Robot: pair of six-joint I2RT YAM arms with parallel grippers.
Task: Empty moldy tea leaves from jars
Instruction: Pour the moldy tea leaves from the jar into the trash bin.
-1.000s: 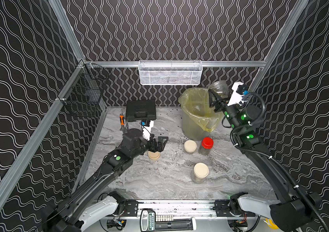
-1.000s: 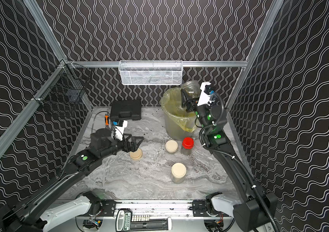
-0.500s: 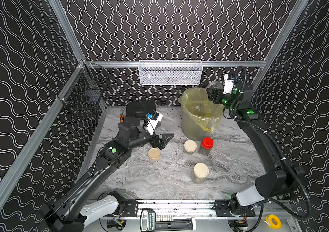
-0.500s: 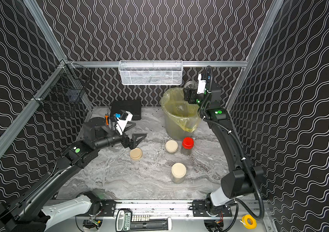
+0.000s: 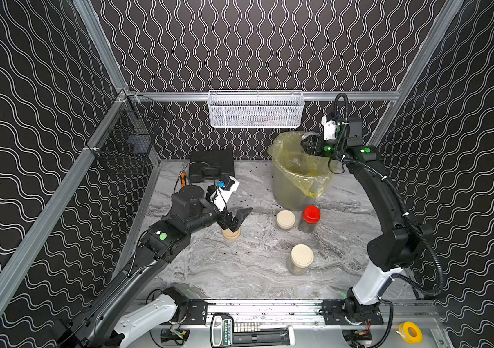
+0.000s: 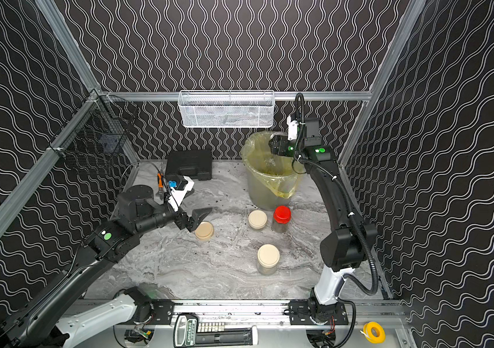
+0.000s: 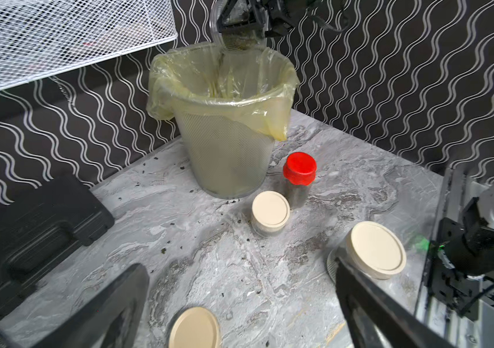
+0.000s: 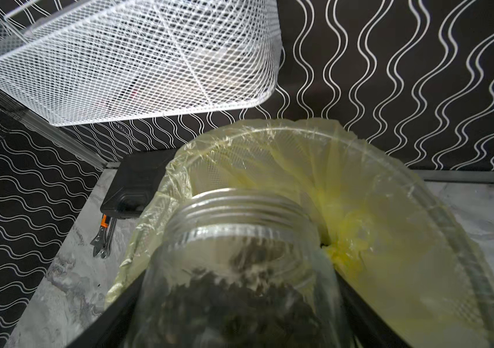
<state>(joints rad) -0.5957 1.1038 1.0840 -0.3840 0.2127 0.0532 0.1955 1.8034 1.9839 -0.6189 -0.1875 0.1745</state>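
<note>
My right gripper (image 5: 308,142) is shut on an open, lidless glass jar (image 8: 239,241), held tilted over the back right rim of the bucket (image 5: 295,189) lined with a yellow bag. Dark tea leaves (image 8: 233,304) still lie inside the jar. A loose cream lid (image 5: 231,234) lies flat on the table. My left gripper (image 5: 238,219) hovers open just above it, holding nothing. Three closed jars stand in front of the bucket: a cream-lidded jar (image 5: 285,219), a red-lidded jar (image 5: 310,217) and another cream-lidded jar (image 5: 301,259).
A black case (image 5: 211,165) and orange-handled pliers (image 5: 183,178) lie at the back left. A white mesh basket (image 5: 256,108) hangs on the back wall and a black wire basket (image 5: 128,144) on the left wall. Dark tea specks (image 7: 164,250) dot the marble table.
My right arm has swung the open jar from beside the bucket to over its rim, mouth tipped towards the bag. My left gripper has come slightly closer to the loose lid.
</note>
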